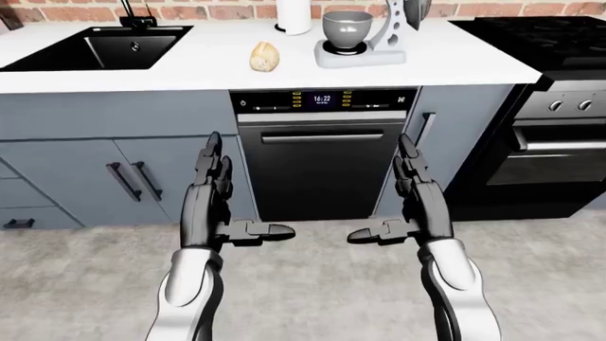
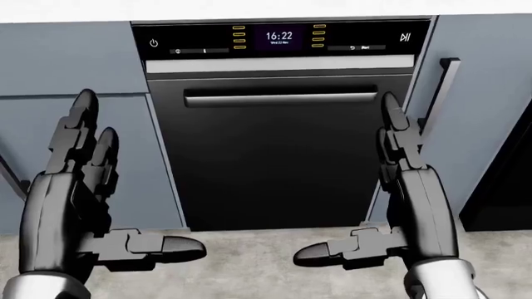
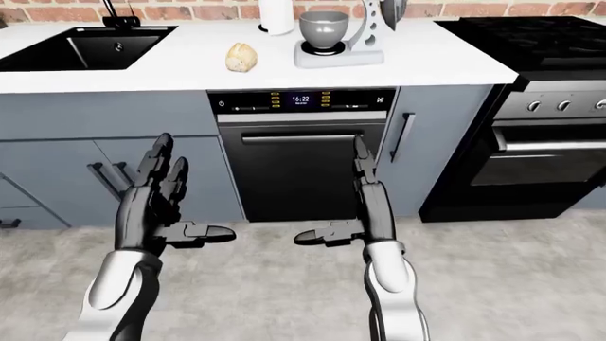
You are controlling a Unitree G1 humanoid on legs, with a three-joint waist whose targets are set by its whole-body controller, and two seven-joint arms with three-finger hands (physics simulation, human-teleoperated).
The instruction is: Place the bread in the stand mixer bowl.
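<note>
Head view: pitched down, close on the dishwasher (image 2: 279, 131), cropping the scene just above its control strip; floor along the bottom edge. Left-eye and right-eye views: wider, from higher up, facing the cabinet run square-on, taking in the worktop (image 1: 199, 67), sink (image 1: 104, 46) and oven (image 3: 540, 114). All three views share the dishwasher and both raised arms. Right-eye view sits slightly rightward, shifting everything left in frame.
</note>
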